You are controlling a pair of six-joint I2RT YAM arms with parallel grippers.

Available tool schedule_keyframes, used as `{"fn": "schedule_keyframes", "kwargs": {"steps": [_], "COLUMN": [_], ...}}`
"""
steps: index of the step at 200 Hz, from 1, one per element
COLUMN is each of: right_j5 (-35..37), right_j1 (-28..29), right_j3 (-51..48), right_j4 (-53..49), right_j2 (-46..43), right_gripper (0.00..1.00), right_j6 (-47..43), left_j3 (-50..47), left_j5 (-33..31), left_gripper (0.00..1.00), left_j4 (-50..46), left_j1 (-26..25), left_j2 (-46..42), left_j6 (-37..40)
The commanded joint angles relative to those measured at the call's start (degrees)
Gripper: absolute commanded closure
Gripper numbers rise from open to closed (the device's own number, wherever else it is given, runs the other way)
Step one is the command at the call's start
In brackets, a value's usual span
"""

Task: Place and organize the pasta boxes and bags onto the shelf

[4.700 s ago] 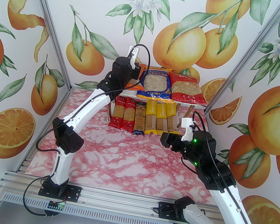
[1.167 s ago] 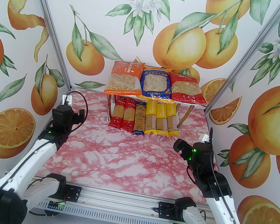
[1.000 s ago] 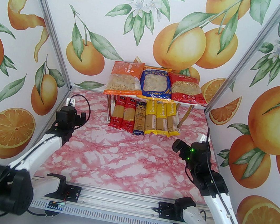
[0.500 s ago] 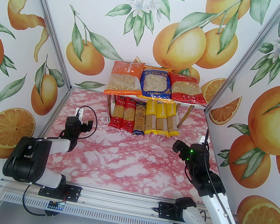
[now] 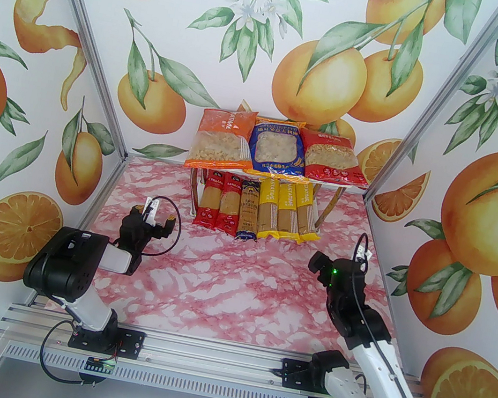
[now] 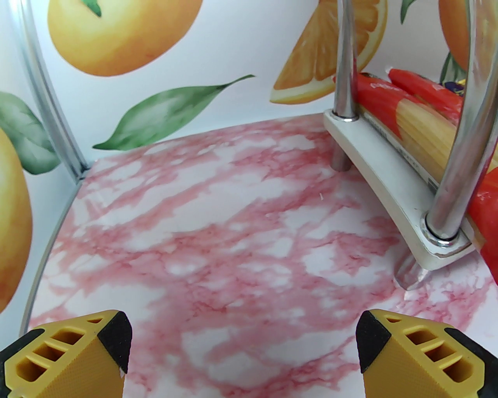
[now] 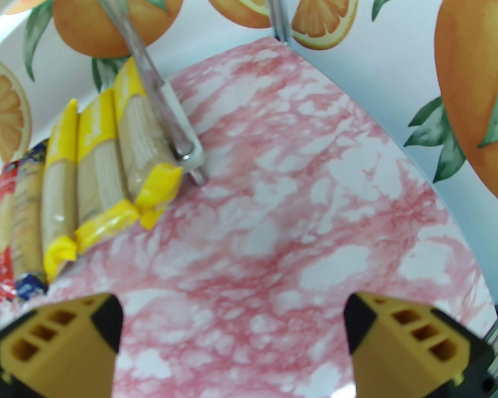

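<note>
The shelf point(image 5: 330, 203) stands at the back centre on chrome legs. On its top board lie the orange bag point(image 5: 222, 141), the blue bag point(image 5: 279, 148) and the red bag point(image 5: 334, 158), side by side. The lower board point(image 6: 385, 186) carries two red spaghetti packs point(image 5: 210, 201), a dark blue pack point(image 5: 249, 210) and three yellow packs point(image 5: 285, 211), whose near ends overhang it. My left gripper point(image 5: 153, 214) is open and low over the table, left of the shelf, nothing between its fingers point(image 6: 113, 342). My right gripper point(image 5: 315, 261) is open too, near the yellow packs point(image 7: 97, 167).
The pink marbled tabletop point(image 5: 225, 279) stretches between the arms and the shelf. Printed orange walls close it in on the left, back and right, with metal frame posts point(image 5: 105, 96) at the back corners. A chrome shelf leg point(image 6: 455, 171) rises just right of my left gripper.
My left arm has come away from the shelf's top tier, leaving the orange bag there, and folded down to the near left. The right arm has drawn back a little.
</note>
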Motion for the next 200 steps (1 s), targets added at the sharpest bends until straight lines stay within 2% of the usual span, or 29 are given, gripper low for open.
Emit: {"fn": "schedule_keyframes", "kwargs": {"steps": [1, 20, 38, 56, 83, 119, 136, 147, 163, 191, 200], "right_j5": [4.89, 8.83, 10.39, 11.46, 9.61, 7.9, 5.01, 3.72, 1.4, -4.5, -4.37], "right_j1": [-0.44, -0.6, -0.77, -2.08, -4.78, -5.69, -6.43, -6.52, -6.65, -7.03, -7.01], "right_j3": [-3.68, -8.17, -14.82, -20.55, -21.52, -20.99, -18.37, -18.09, -16.21, -15.13, -15.42], "right_j4": [12.92, 24.85, 41.68, 56.67, 67.82, 88.33, 86.57, 89.61, 83.69, 84.75, 88.87], "right_j2": [1.51, 3.85, 6.65, 11.03, 21.1, 36.98, 41.19, 43.51, 42.42, 46.04, 49.0], "right_gripper": [0.0, 0.0, 0.0, 0.0, 0.0, 0.0, 0.0, 0.0, 0.0, 0.0, 0.0], "right_j6": [-5.26, -11.26, -17.35, -18.22, -17.41, -22.24, -22.18, -23.53, -23.32, -25.07, -25.65], "left_j3": [1.45, 1.44, 1.37, 1.36, 1.36, 1.42, 1.44, 1.44, 1.44, 1.44, 1.44], "left_j5": [0.93, 0.93, 0.89, 0.75, 0.75, 0.8, 0.84, 0.91, 0.86, 0.93, 0.93], "left_gripper": [0.0, 0.0, 0.0, 0.0, 0.0, 0.0, 0.0, 0.0, 0.0, 0.0, 0.0], "left_j4": [-0.16, -0.01, 0.15, 0.11, 0.16, 0.01, 0.05, 0.01, 0.07, -0.01, -0.04], "left_j1": [0.31, 0.28, 0.31, 0.2, 0.21, 0.16, 0.2, 0.15, 0.23, 0.26, 0.18], "left_j2": [0.42, 0.41, 0.34, 0.34, 0.34, 0.33, 0.35, 0.33, 0.34, 0.41, 0.4], "left_j6": [0.59, 0.6, 0.59, 0.63, 0.67, 0.59, 0.59, 0.59, 0.63, 0.59, 0.63]}}
